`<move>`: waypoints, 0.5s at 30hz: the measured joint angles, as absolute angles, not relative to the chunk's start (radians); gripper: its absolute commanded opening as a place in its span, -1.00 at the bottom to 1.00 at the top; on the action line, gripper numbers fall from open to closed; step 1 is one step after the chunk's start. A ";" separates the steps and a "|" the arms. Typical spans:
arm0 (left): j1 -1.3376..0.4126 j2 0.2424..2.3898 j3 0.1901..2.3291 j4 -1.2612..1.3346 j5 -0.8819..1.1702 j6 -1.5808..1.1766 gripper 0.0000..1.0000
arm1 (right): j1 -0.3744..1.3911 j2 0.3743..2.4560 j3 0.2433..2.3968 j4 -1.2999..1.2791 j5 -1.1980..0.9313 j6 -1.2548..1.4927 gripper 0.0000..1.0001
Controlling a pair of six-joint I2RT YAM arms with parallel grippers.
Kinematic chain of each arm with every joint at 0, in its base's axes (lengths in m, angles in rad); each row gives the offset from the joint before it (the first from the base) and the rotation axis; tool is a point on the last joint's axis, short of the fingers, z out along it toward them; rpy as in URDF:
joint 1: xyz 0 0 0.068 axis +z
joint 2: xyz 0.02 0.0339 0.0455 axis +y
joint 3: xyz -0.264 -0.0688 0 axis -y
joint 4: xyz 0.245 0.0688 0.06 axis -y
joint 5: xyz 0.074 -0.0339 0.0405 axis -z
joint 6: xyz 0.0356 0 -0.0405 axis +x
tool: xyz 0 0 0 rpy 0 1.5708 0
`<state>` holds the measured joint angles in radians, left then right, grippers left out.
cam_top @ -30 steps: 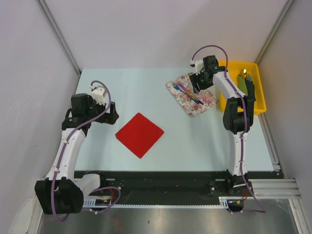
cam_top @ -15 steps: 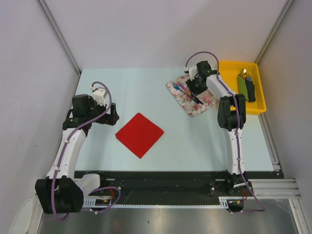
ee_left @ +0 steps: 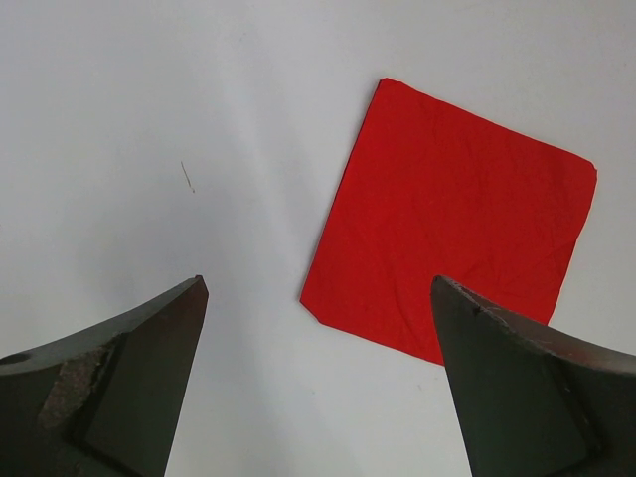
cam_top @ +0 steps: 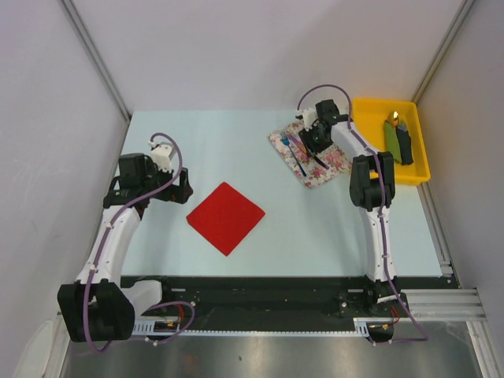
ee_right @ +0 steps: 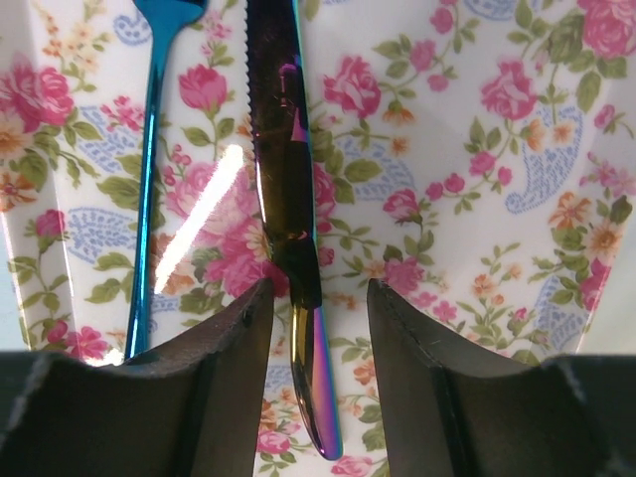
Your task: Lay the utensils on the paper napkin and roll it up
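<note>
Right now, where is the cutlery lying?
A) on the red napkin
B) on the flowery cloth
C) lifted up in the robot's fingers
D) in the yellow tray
B: the utensils lie flat on the flowery cloth, while the red napkin has nothing on it.

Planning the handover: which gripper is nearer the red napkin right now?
Left. The left gripper sits just left of the paper napkin; the right gripper is far off over the utensils on the floral cloth.
</note>
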<state>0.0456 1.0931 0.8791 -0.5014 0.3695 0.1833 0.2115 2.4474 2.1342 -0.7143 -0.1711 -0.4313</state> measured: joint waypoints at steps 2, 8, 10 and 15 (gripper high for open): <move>0.045 1.098 0.879 -0.501 0.369 0.185 0.99 | 0.213 2.450 2.138 -0.710 -0.178 -0.433 -0.23; 0.045 1.111 0.879 -0.498 0.369 0.184 0.99 | 0.218 2.464 2.154 -0.706 -0.195 -0.451 -0.70; 0.045 1.113 0.879 -0.498 0.368 0.185 0.99 | 0.220 2.465 2.157 -0.708 -0.195 -0.461 -0.92; 0.045 1.113 0.879 -0.496 0.363 0.185 0.99 | 0.221 2.465 2.161 -0.714 -0.192 -0.472 -1.00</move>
<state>0.0452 1.1130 0.8787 -0.4965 0.3634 0.1848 0.2207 2.4649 2.1612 -0.7136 -0.1917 -0.4721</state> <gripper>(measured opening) 0.996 0.033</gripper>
